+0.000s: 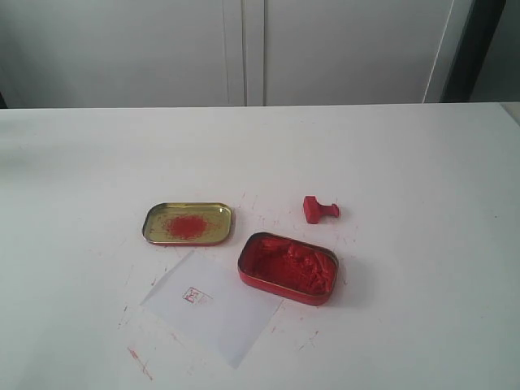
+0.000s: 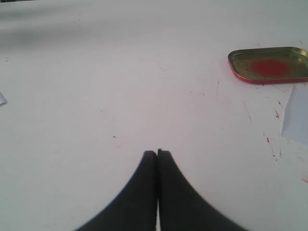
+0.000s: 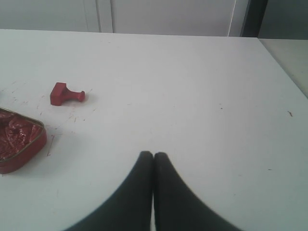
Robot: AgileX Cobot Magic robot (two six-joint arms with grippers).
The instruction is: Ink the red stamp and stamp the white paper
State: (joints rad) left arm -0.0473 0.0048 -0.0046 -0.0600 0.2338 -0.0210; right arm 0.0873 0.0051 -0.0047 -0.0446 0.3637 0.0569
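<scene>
Only in the exterior view, the whole layout on the white bench (image 1: 406,162): red stamp (image 1: 320,210) tipped on its side, near the far edge of the red tin (image 1: 288,267) yet apart from it; white paper (image 1: 213,303) lying flat, one corner meeting the tin's near side, under it or merely against it not clear; gold lid (image 1: 188,223) just beyond the paper's far corner. In the left wrist view, the left tool (image 2: 157,153), dark fingers pressed together and gripping nothing, above bare bench, with the lid and a sliver of paper cut off by the frame edge. In the right wrist view, the right tool (image 3: 153,155), likewise closed and empty, with the stamp and part of the tin, the rest cropped. Tin rectangular with rounded corners, packed with lumpy, glossy red paste. Lid shallow, brassy, smeared red at its centre. Stamp T-shaped, matte, square base and short handle. Paper thin, bearing a small red square mark (image 1: 193,295), its figure too small to read. Red specks and scratches scattered over the bench.
</scene>
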